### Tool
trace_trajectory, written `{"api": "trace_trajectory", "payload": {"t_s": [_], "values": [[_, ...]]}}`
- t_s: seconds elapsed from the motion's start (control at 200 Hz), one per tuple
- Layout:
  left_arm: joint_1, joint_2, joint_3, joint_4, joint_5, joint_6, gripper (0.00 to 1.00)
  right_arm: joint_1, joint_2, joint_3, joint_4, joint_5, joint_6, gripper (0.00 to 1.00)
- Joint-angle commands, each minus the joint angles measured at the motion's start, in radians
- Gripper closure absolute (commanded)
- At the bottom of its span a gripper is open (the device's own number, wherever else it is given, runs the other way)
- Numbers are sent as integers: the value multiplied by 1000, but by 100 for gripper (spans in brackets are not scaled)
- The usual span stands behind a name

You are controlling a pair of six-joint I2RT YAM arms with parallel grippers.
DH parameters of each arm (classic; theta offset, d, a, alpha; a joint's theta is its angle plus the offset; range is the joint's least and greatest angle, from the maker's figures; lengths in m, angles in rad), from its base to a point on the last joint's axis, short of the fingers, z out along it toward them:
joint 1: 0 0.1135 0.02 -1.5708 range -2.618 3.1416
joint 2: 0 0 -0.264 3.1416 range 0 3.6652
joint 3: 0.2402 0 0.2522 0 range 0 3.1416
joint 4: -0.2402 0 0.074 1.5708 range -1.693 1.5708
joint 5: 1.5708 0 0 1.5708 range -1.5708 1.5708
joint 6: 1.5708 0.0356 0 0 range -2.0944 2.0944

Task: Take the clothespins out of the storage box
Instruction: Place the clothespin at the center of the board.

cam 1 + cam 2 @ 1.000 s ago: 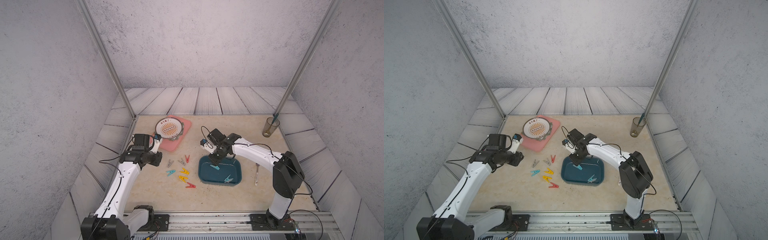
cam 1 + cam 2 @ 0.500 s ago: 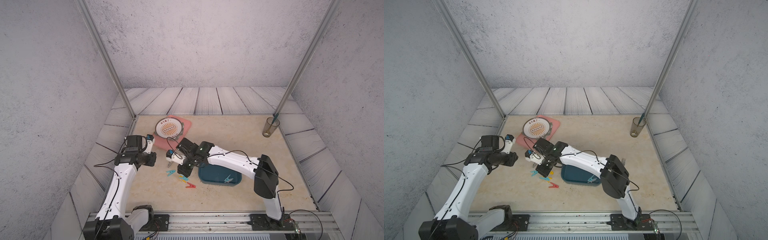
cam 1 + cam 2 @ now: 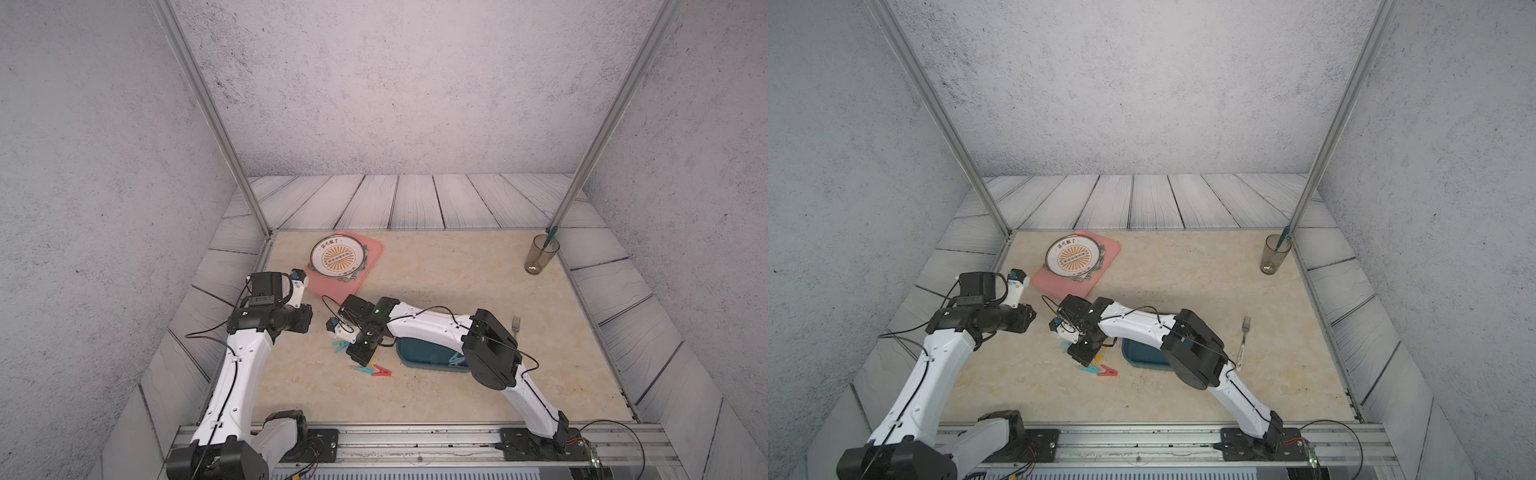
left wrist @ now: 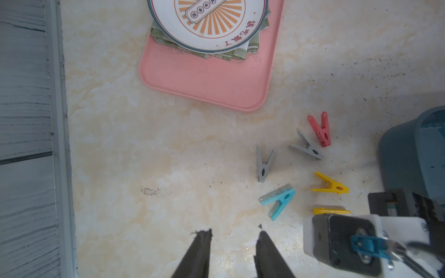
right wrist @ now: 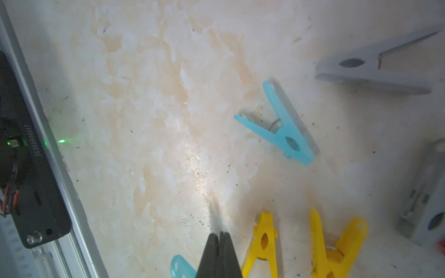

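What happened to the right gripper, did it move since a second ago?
Yes. The right gripper swung from above the storage box toward the left arm's side. It now hovers by the loose clothespins, outside the box.

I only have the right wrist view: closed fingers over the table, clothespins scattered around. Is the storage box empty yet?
Observer: No. In a top view one teal clothespin lies in the storage box.
Operator: Where is the left gripper?
Observer: The left gripper hangs open over bare table, near the pink tray.
Operator: Anything else lying near the box?
Observer: Yes, a fork lies on the table, its handle toward the robot.
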Motion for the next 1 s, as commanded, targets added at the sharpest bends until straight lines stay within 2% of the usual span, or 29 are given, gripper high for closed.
{"api": "trace_trajectory", "payload": {"t_s": [0.0, 0.205, 0.33, 0.586, 0.776, 0.996], "values": [[8, 20, 47, 7, 25, -9, 63, -1, 24, 25, -7, 1, 13, 93], [-4, 74, 122, -13, 68, -23, 63, -18, -27, 24, -38, 19, 26, 78], [-33, 101, 170, -38, 76, -30, 63, -59, -112, -25, -43, 32, 73, 72], [-141, 129, 215, -74, 99, -41, 63, -186, -314, -123, -172, 148, 197, 70], [-223, 129, 193, -87, 95, -27, 63, -246, -430, -236, -349, 307, 278, 70], [-256, 146, 184, -87, 62, 5, 63, -328, -479, -358, -541, 469, 557, 69]]}}
